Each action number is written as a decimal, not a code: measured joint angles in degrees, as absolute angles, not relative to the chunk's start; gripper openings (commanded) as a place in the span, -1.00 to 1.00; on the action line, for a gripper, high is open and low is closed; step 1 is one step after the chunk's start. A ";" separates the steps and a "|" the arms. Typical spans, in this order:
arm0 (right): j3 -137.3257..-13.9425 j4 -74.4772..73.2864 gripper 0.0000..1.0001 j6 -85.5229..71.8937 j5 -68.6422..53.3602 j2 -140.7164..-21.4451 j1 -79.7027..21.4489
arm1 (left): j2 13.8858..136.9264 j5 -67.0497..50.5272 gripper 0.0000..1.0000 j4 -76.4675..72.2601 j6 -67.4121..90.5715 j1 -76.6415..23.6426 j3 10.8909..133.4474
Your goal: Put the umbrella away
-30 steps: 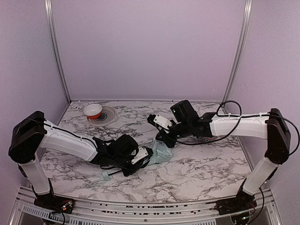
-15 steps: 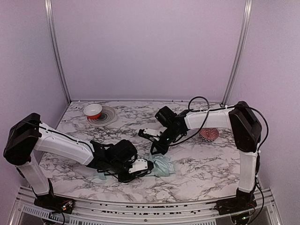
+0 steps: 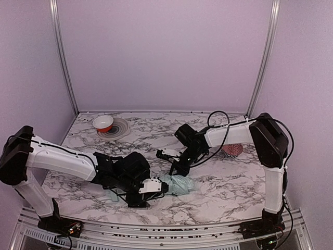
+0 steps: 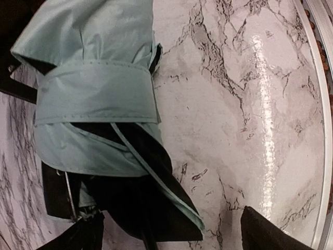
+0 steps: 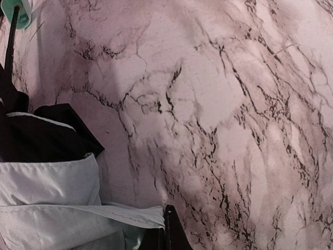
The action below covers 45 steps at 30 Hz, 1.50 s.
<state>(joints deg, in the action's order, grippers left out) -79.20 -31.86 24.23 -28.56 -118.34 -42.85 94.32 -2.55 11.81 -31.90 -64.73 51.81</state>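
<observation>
The umbrella [image 3: 178, 184] lies folded on the marble table, a pale mint-green bundle with black parts. Up close, a mint strap wraps round the umbrella [image 4: 93, 99], and a black flap trails down between my left fingers. The left gripper [image 3: 149, 190] is open at its left end, one finger [image 4: 263, 234] apart on bare marble. My right gripper [image 3: 176, 169] comes down onto the bundle's far edge. In its own view the right gripper [image 5: 167, 232] is shut, and a strip of umbrella [image 5: 78, 213] fabric runs right into the jaws. The handle [image 5: 21, 15] shows at top left.
A red-and-white bowl [image 3: 103, 123] sits on a round ringed mat [image 3: 118, 130] at the back left. A pink patterned lump [image 3: 232, 150] lies at the right, beyond the right forearm. The table's metal front rail [image 4: 320, 104] runs close to the left gripper.
The left gripper has gone from shut to open and let go of the umbrella. The left arm slid nearer the front edge. The right gripper came down close to the table, and the bundle stayed in place.
</observation>
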 measured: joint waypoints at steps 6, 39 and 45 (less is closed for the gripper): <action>-79.22 -31.62 -1.00 24.47 -29.21 -118.72 -42.85 | 91.81 -2.57 0.98 18.33 -34.54 -64.73 59.13; -80.84 -33.08 -0.90 24.38 -34.24 -120.53 -42.46 | 109.97 -4.84 -0.03 5.74 -44.23 -62.39 64.93; -80.84 -33.34 -0.32 23.83 -34.50 -120.16 -41.85 | 111.22 -8.62 -0.66 8.49 -45.21 -61.04 66.85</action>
